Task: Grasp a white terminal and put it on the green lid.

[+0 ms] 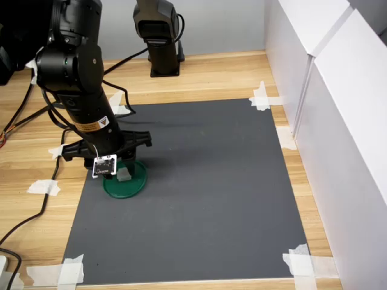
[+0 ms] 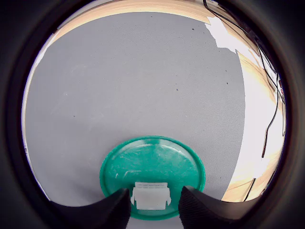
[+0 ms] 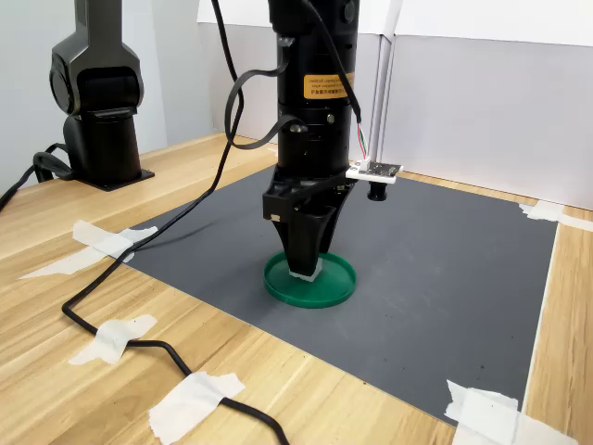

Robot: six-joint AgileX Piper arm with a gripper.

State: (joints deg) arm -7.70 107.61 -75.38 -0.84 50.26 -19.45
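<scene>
- My hand (image 2: pixel 150 202) points straight down over the green lid (image 2: pixel 152 164), with its two dark fingers (image 2: pixel 102 210) standing on either side of the white terminal (image 2: pixel 151 195).
- In the wrist view the fingers sit close beside the terminal, one at each end. I cannot tell whether they press on it or stand just off it, so the grip is uncertain.
- The white terminal rests on the lid's inner face, near the middle, under my hand. In the second exterior view it shows as a small pale block (image 3: pixel 305 273) at my fingertips.
- The green lid lies flat on the dark grey mat (image 1: pixel 205 199), near the mat's edge on the first exterior view's left.
- A small white circuit board (image 1: pixel 104 165) hangs off my wrist just above the lid.
- The mat is fixed at its corners with white tape strips (image 1: pixel 300 263) to the wooden tabletop (image 1: pixel 211 72).
- A black cable (image 3: pixel 139 278) trails across the tabletop in the second exterior view.
- A second black arm base (image 1: pixel 162 36) stands beyond the mat, and white panels (image 1: pixel 338 121) wall off the first exterior view's right.
</scene>
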